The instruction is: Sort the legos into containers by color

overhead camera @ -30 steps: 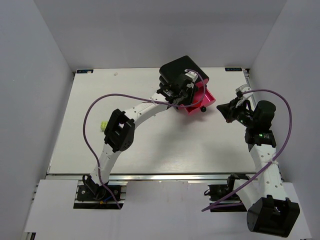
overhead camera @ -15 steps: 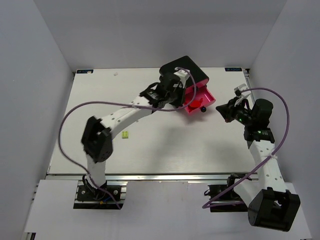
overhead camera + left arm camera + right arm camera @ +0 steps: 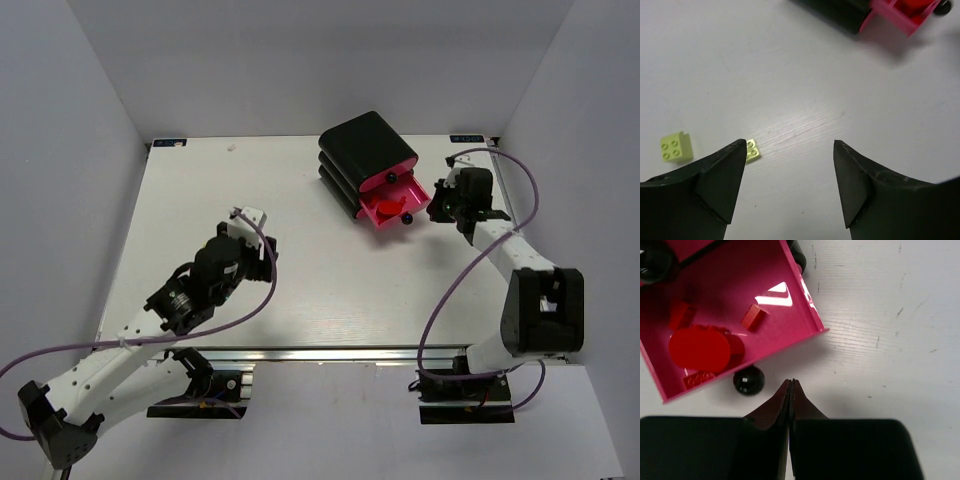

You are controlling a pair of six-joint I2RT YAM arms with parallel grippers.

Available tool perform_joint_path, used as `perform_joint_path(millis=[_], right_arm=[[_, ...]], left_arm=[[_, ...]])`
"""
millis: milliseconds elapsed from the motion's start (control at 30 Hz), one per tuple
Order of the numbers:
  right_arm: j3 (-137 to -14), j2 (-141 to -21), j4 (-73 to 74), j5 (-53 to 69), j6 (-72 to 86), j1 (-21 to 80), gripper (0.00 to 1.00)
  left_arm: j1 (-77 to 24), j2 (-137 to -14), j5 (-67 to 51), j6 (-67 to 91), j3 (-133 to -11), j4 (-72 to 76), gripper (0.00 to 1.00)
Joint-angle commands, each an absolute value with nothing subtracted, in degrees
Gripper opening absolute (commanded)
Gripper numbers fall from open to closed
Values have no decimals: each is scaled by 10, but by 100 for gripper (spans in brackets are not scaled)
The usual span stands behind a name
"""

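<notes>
Where the drawers stand: glossy black rounded cabinet (image 3: 365,145) on the far side of the white counter (image 3: 200,200), right of centre.
Open drawer: one shallow pink drawer (image 3: 810,300) juts out toward the near right, with a dark round knob (image 3: 748,380) at its front.
Red load: small red plastic bricks (image 3: 754,316) lie inside that drawer beside a larger round red piece (image 3: 700,347).
Right gripper (image 3: 790,381): fingers pressed tight together, gripping nothing, tips just beside the knob.
Left gripper (image 3: 789,145): spread wide and empty over the counter's near left, well apart from the cabinet.
Loose pieces: a yellow-green square four-stud brick (image 3: 676,147) lies on the counter. A second yellow-green brick (image 3: 752,150) sits at the tip of one left-gripper finger, partly hidden by it.
</notes>
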State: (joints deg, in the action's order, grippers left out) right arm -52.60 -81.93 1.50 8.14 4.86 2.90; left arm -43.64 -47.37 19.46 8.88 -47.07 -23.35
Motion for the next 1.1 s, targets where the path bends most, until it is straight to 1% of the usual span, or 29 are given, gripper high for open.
perform_joint_path(millis=[0,133,167,200,300,333,533,767,1067], right_arm=[[-597,-879,39,18,86,42,0],[-654,-941,61,33,142,49,0],[-664,-961,69,36,150,48,0],[-687,-971,73,40,157,47,0],[-707,-993,71,69,171,47,0],[-710,-999,69,88,177,47,0],[-738,-1013,49,159,196,49,0],[-808,-1090,58,208,228,53,0],[-828,-1131,7,289,273,47,0]], left_arm=[[-436,-416,230,70,-423,-237,81],[-436,-384,245,76,-417,-238,85],[-436,-382,245,78,-418,-246,91],[-436,-381,246,81,-420,-250,92],[-436,-381,245,77,-419,-248,94],[-436,-381,247,78,-420,-250,96],[-436,-360,258,78,-417,-250,97],[-436,-355,261,76,-413,-246,98],[-436,-359,260,74,-411,-244,98]])
